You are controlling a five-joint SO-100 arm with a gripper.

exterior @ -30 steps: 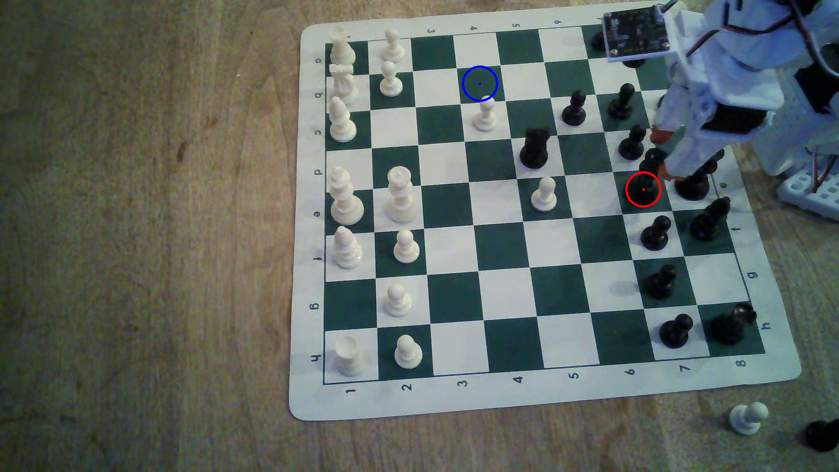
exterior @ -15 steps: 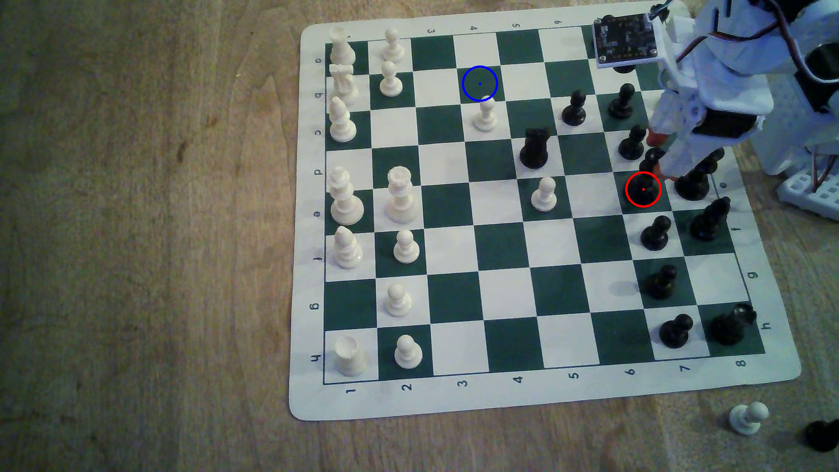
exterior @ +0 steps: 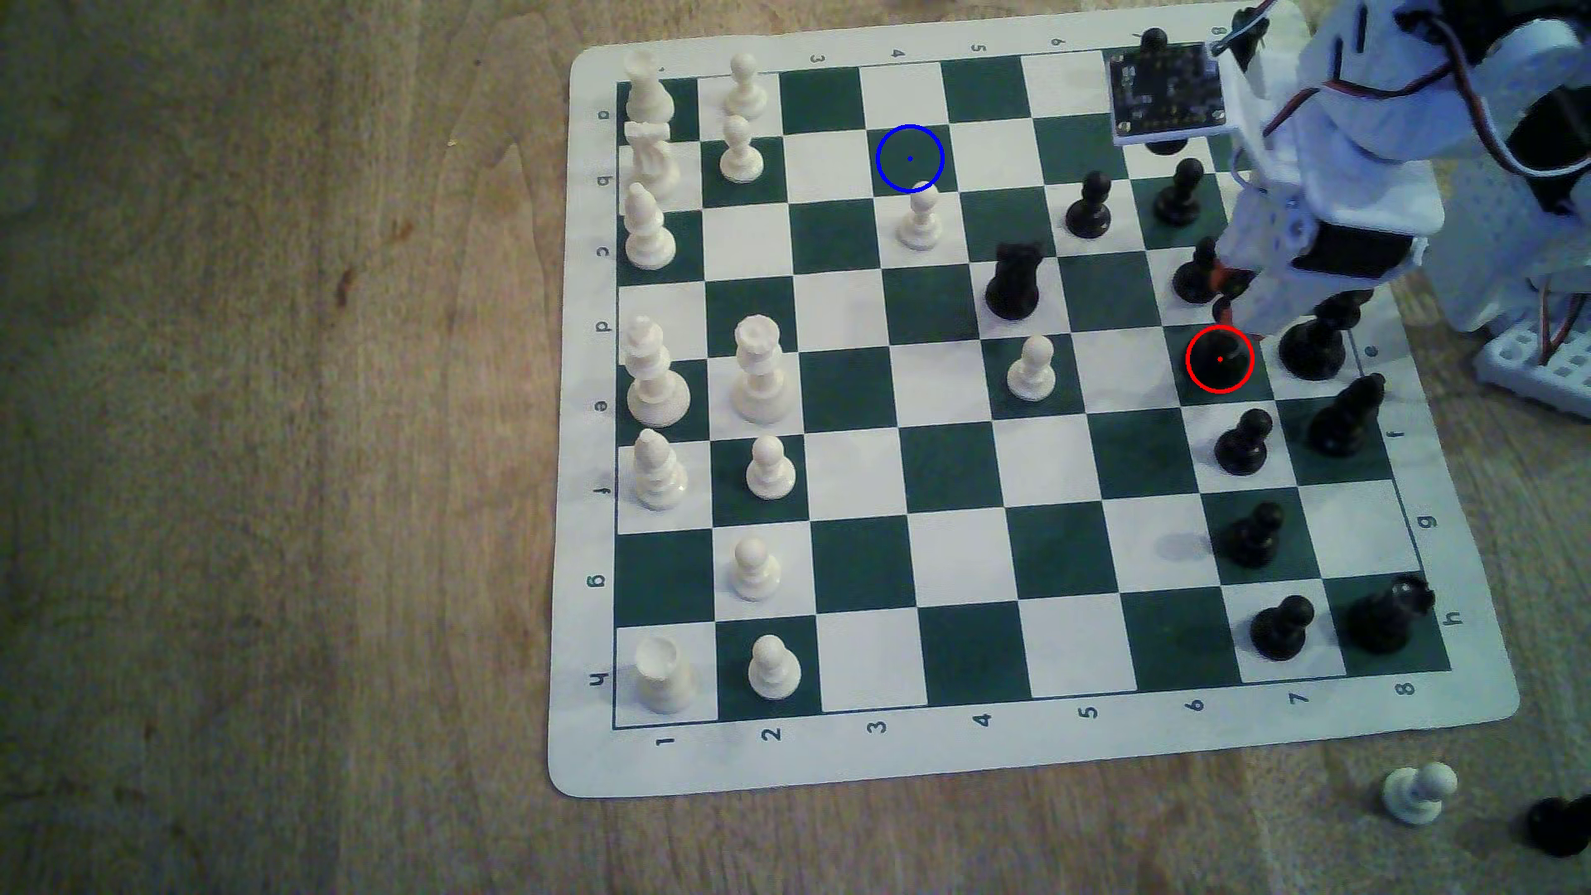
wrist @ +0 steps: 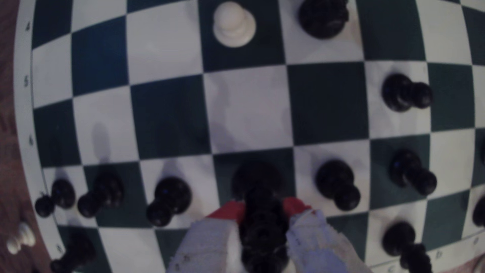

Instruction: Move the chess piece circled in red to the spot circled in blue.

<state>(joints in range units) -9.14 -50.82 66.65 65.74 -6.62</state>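
A green-and-white chessboard mat (exterior: 594, 757) is lying on a wooden table (exterior: 258, 430). White pieces are lining its 9 o'clock side, with a white pawn (exterior: 1030, 368) (wrist: 233, 25) standing near the centre and a black knight (exterior: 1013, 280) at its 12 o'clock. Off the mat, at 5 o'clock, a lone white pawn (exterior: 1419, 792) is resting on the table.

Black chess piece (wrist: 258, 183) upright on red-ringed square, blue-ringed spot (exterior: 910, 158) bare
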